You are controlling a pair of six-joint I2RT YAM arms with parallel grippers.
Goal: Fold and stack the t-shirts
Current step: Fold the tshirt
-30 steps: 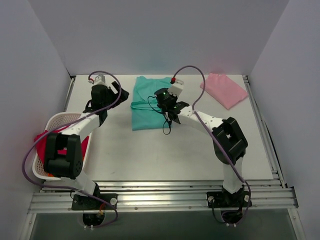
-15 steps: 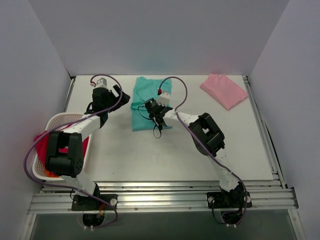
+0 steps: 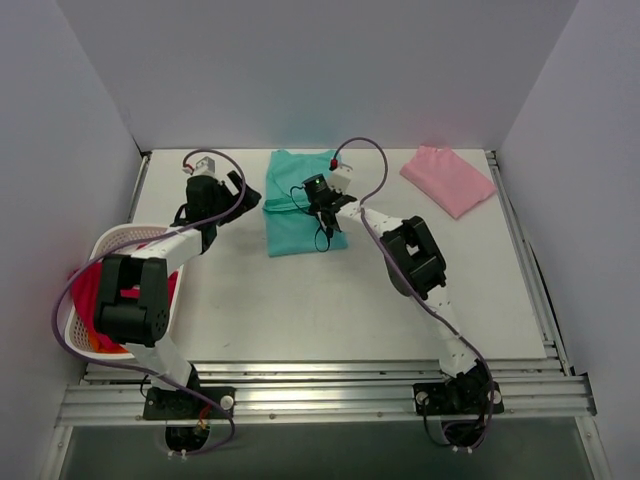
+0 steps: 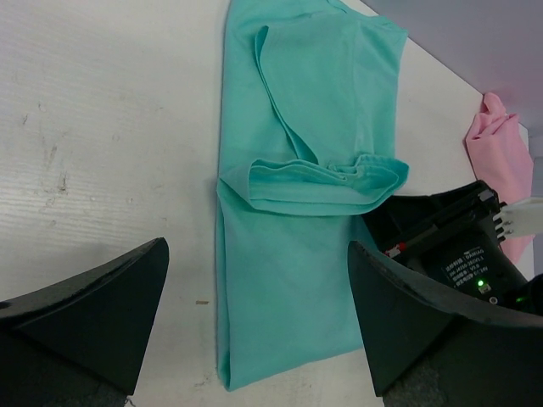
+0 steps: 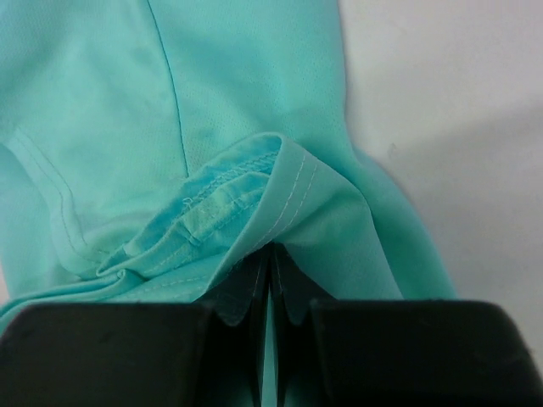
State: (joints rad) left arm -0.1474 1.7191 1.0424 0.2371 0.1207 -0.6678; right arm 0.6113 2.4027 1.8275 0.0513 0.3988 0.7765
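I list one teal t-shirt [image 3: 297, 218], far-centre on the table [image 3: 300, 310], long axis running away from the bases, right-edge fold pinched in my right gripper [image 5: 270, 259]; left gripper [image 4: 256, 250] hangs spread, empty, just left.

L arm [image 3: 165, 250] / R arm [image 3: 445, 320]: wht links, blk joints | cables [image 3: 210, 152]: purple | L claw [image 4: 257, 280]: blk

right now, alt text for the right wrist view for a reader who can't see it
The right gripper is shut on a bunched, stitched edge of the teal-green t-shirt, seen close up from the wrist. The shirt fills most of the frame, with white table at the right.
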